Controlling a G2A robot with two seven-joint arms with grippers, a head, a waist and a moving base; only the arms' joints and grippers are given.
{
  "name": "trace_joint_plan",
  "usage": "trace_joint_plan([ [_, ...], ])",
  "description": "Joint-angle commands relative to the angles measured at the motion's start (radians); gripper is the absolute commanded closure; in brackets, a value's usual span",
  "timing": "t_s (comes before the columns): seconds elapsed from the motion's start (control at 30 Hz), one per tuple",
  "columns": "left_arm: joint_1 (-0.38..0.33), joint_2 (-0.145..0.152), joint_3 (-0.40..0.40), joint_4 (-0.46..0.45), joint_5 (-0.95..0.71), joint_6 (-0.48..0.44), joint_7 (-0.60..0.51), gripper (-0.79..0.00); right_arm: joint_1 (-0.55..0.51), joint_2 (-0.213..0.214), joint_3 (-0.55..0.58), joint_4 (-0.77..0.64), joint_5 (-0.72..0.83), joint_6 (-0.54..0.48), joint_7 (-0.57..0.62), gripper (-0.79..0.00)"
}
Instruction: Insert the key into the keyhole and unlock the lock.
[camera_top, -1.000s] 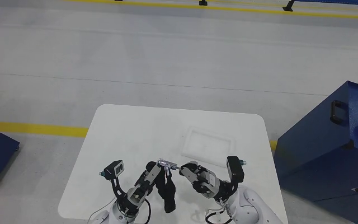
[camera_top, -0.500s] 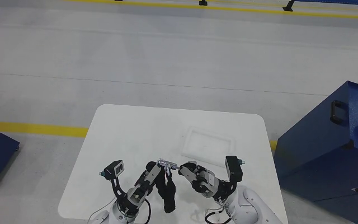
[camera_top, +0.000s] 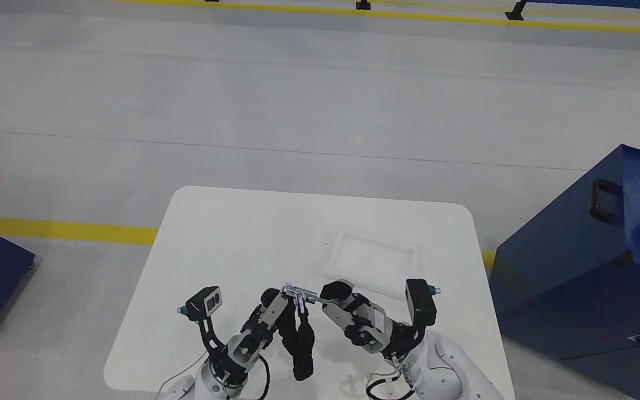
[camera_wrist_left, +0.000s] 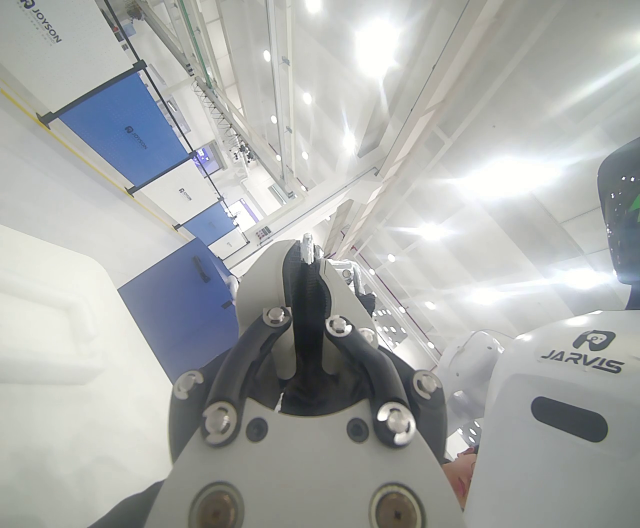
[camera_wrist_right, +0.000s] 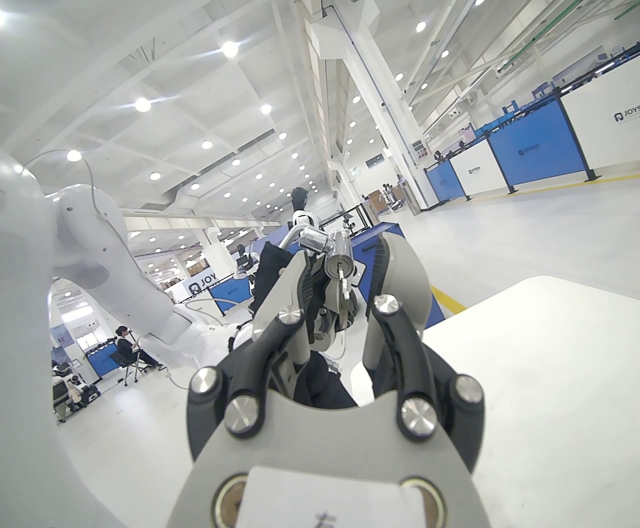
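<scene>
The left gripper (camera_wrist_left: 305, 255) is squeezed shut on the shiny lock (camera_wrist_right: 336, 248), holding it up over the counter's (camera_top: 220, 240) near edge. The key (camera_wrist_right: 344, 296) sticks out of the keyhole (camera_wrist_right: 340, 261), between the right gripper's (camera_wrist_right: 344, 265) spread-apart fingers (camera_wrist_right: 400, 280). A white tray (camera_top: 340, 256) lies on the counter just behind them.

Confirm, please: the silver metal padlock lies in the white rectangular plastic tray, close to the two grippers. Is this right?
Not right. The silver metal padlock is not in the white rectangular plastic tray; the left gripper holds it above the table, short of the tray, close to the right gripper. The top view shows this.
</scene>
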Motion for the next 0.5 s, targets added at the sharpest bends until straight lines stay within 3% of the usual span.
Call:
trace_joint_plan([
  [0.0, 0.0, 0.0, 0.0, 0.0, 0.0, 0.0, 0.0, 0.0, -0.006, 0.0, 0.005, -0.002, 0.0, -0.002, -0.003, -0.234],
  [0.47, 0.0, 0.0, 0.0, 0.0, 0.0, 0.0, 0.0, 0.0, -0.069, 0.007, 0.056, -0.026, 0.0, -0.037, -0.017, -0.228],
])
